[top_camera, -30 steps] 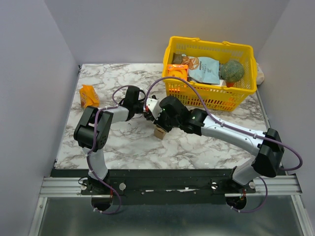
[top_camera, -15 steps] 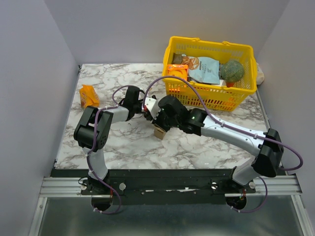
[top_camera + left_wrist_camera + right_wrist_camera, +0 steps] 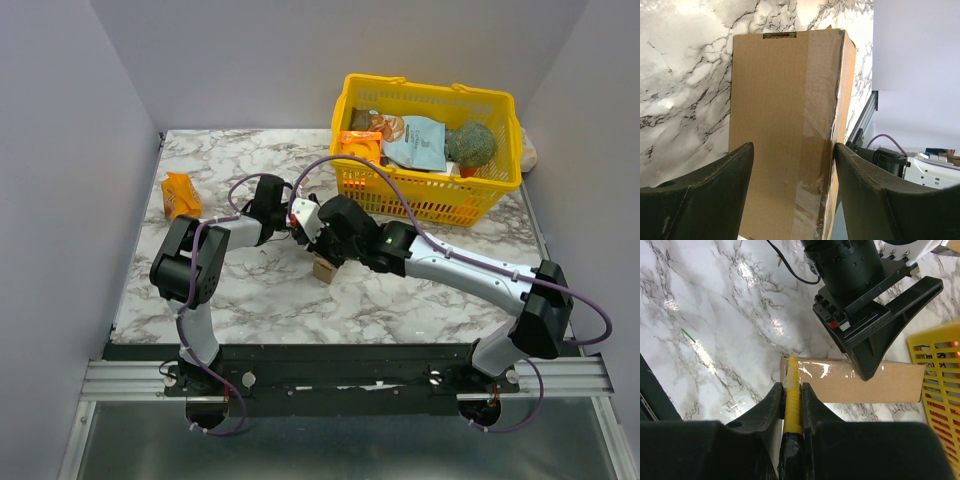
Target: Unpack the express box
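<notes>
The express box [image 3: 324,270], a small brown taped carton, lies on the marble table between both arms. In the left wrist view my left gripper [image 3: 793,150] has its fingers on either side of the box [image 3: 785,100], the right finger against its taped edge. My left gripper [image 3: 298,230] also shows in the right wrist view, with one finger [image 3: 890,325] resting on the box [image 3: 890,385]. My right gripper [image 3: 791,387] is shut on a yellow ribbed blade tool [image 3: 791,375] whose tip touches the left end of the box's taped seam. In the top view my right gripper [image 3: 322,250] hides most of the box.
A yellow mesh basket [image 3: 430,90] with several grocery items stands at the back right; its wall [image 3: 940,365] is near the box's far end. A small orange snack packet [image 3: 180,195] lies at the left of the table. Grey walls enclose the table.
My right arm has shifted slightly left over the box. The left arm and the box stay put.
</notes>
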